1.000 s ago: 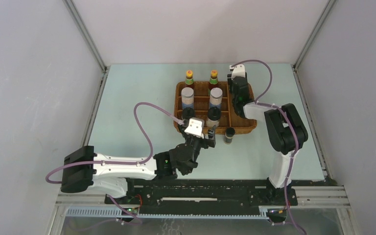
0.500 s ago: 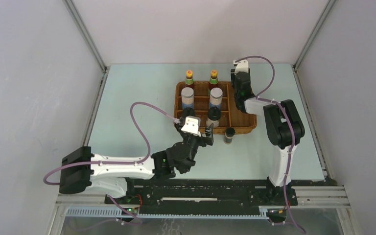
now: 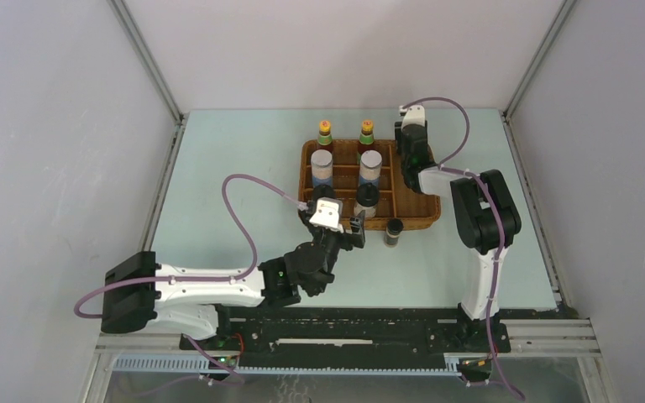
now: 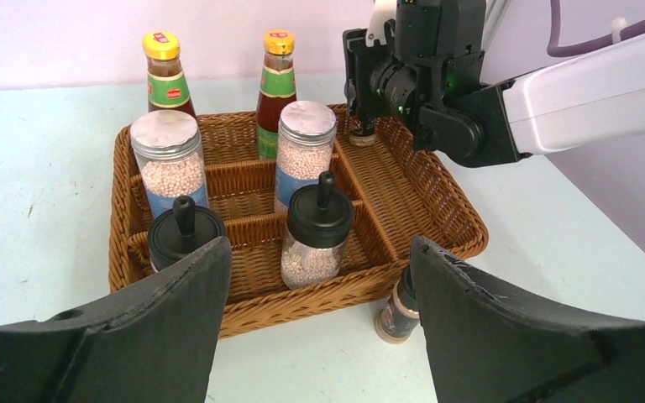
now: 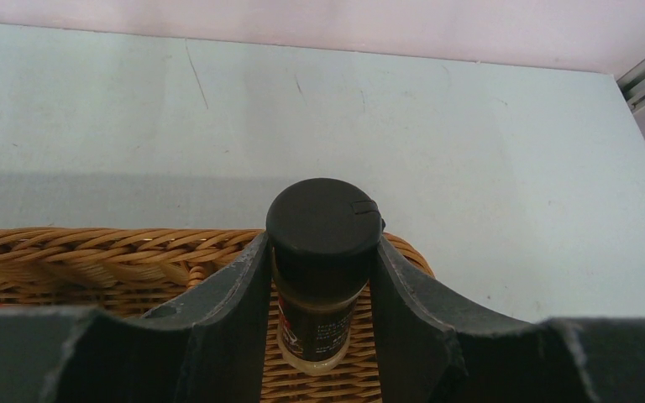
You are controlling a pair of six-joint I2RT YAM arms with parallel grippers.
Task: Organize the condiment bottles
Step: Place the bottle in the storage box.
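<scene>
The brown wicker tray (image 3: 416, 220) holds two yellow-capped sauce bottles (image 3: 325, 133) (image 3: 367, 133) at the back. In front of them are two silver-topped shakers (image 3: 322, 166) (image 3: 370, 168), then two black-capped white bottles (image 4: 317, 239) (image 4: 185, 235). My right gripper (image 3: 409, 144) is shut on a tiny dark bottle (image 5: 323, 252) and holds it upright in the tray's far right compartment, at its floor. The other tiny dark bottle (image 3: 393, 232) stands on the table just outside the tray's near rim. My left gripper (image 4: 319, 248) is open and empty, just near of the tray and left of that bottle (image 4: 396, 312).
The long right compartment of the tray (image 4: 403, 189) holds only the bottle in my right gripper. Grey walls close in both sides and the back. The right arm (image 3: 483, 222) reaches over the table right of the tray.
My right gripper moved with the tiny dark bottle toward the tray's far right corner. My left gripper shifted slightly left and closer to the tray's near rim.
</scene>
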